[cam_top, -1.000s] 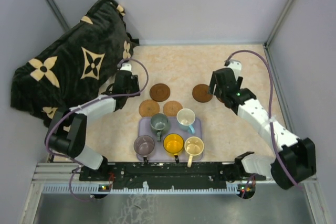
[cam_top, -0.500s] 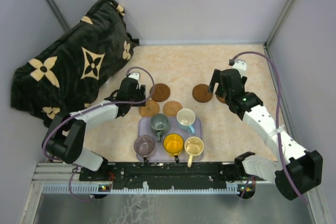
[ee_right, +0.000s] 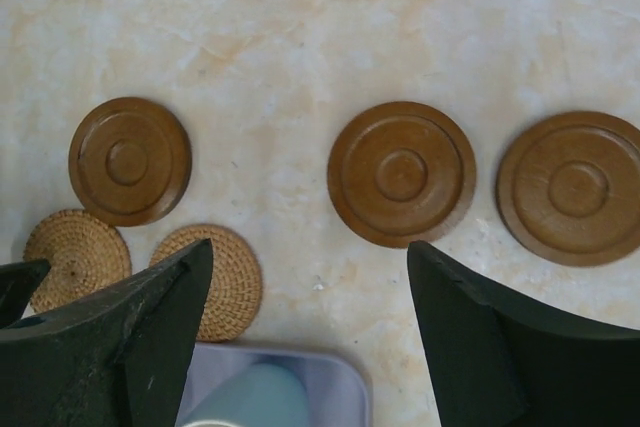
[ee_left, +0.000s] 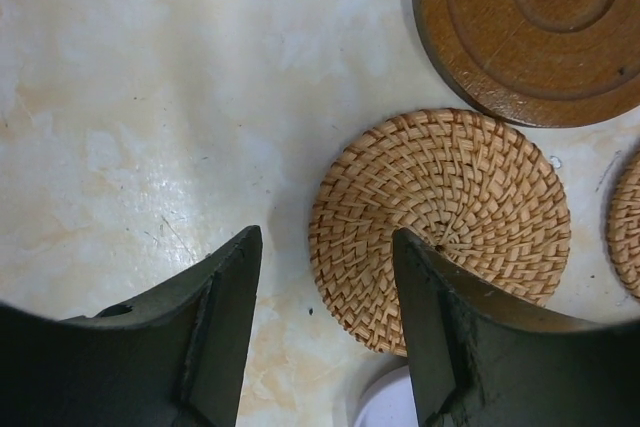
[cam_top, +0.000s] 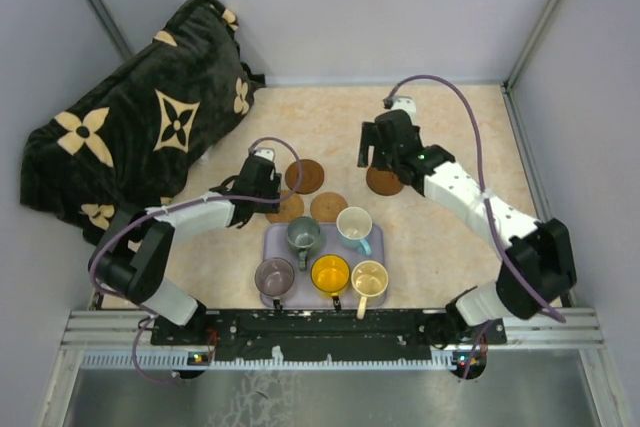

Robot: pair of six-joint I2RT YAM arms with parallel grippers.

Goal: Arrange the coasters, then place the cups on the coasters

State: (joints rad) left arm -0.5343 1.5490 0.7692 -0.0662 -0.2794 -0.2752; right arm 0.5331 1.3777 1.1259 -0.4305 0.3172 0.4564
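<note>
Figure: arranging the coasters. My left gripper (ee_left: 325, 247), jaws half-open and empty, has one finger over the rim of the woven coaster (ee_left: 440, 217), so I would centre it before closing. My right gripper (ee_right: 310, 252), wide open and empty, hovers (apparently well clear) above a wooden coaster (ee_right: 401, 173). The cups (cam_top: 330, 272) sit on the lavender tray (cam_top: 272, 235), just near of the coasters.

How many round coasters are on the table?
5 in the right wrist view: the left wooden coaster, middle wooden coaster and right wooden coaster in a row, plus the far-left woven coaster and second woven coaster beside the lavender tray.
</note>
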